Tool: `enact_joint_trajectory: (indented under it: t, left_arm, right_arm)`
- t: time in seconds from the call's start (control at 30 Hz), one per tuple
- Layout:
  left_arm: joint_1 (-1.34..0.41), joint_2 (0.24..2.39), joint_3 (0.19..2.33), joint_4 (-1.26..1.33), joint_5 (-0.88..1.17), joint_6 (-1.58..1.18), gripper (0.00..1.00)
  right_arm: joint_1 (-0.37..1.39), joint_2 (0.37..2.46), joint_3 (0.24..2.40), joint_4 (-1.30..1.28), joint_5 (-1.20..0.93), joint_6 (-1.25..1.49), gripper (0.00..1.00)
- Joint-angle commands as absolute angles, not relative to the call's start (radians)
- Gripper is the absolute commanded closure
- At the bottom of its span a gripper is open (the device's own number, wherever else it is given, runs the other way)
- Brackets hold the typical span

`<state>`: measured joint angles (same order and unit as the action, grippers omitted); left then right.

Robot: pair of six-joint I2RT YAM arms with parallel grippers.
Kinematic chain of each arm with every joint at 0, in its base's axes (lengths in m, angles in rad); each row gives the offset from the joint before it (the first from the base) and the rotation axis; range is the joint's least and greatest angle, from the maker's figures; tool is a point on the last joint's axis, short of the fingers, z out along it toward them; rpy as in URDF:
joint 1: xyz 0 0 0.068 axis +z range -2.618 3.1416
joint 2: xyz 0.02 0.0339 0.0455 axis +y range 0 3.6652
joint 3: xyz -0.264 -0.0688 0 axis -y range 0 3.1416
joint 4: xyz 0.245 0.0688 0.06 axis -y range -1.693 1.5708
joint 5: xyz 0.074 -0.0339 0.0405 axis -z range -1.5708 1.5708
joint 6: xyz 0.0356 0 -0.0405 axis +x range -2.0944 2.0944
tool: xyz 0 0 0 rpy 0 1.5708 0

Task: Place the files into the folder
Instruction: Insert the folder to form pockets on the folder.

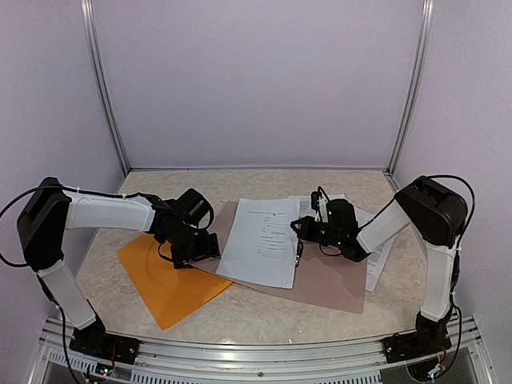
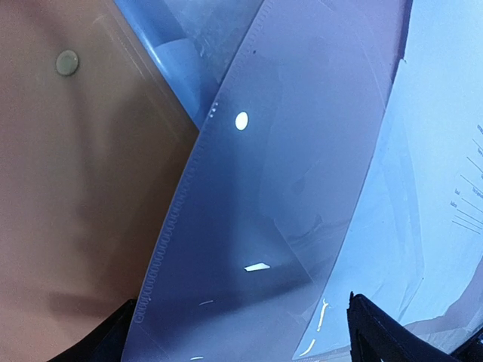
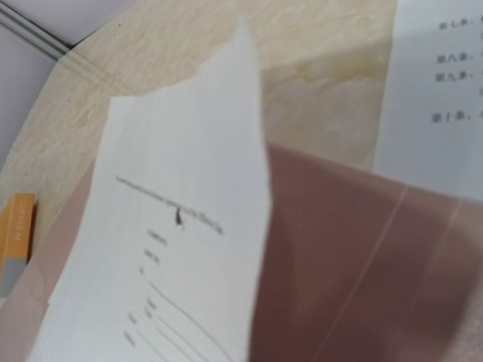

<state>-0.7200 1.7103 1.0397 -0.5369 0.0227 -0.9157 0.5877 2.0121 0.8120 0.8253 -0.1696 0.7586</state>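
Arms [image 1: 108, 212] bent inward, L end effector [image 1: 205, 244] at folder [image 1: 164, 286]

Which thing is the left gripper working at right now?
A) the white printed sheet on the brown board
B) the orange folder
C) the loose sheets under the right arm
B: in the top view the left gripper sits at the far edge of the orange folder, and its wrist camera shows orange plastic with a snap button.

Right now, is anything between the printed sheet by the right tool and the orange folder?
Yes. The left tool sits at the orange folder's edge nearest the printed sheet, right on the path, with the folder's translucent flap between its fingers. Nothing else visible blocks it.
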Motion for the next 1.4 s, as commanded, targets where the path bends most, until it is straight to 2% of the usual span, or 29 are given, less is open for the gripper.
enact_joint_trajectory:
  t: [0.0, 0.43, 0.77, 1.37]
  left_arm:
    - [-0.723, 1.726, 1.06, -0.53, 0.031, -0.914, 0.13]
    - [-0.721, 1.724, 1.052, -0.518, 0.033, -0.904, 0.2]
    - [-0.721, 1.725, 1.058, -0.52, 0.032, -0.896, 0.19]
    - [-0.722, 1.723, 1.058, -0.523, 0.029, -0.894, 0.19]
  right_arm:
    - [0.574, 1.974, 0.795, 0.811, -0.144, 0.738, 1.0]
    - [0.541, 1.923, 0.765, 0.787, -0.127, 0.714, 1.0]
    - [0.562, 2.006, 0.783, 0.873, -0.187, 0.795, 1.0]
    - [0.627, 2.082, 0.86, 0.899, -0.146, 0.837, 1.0]
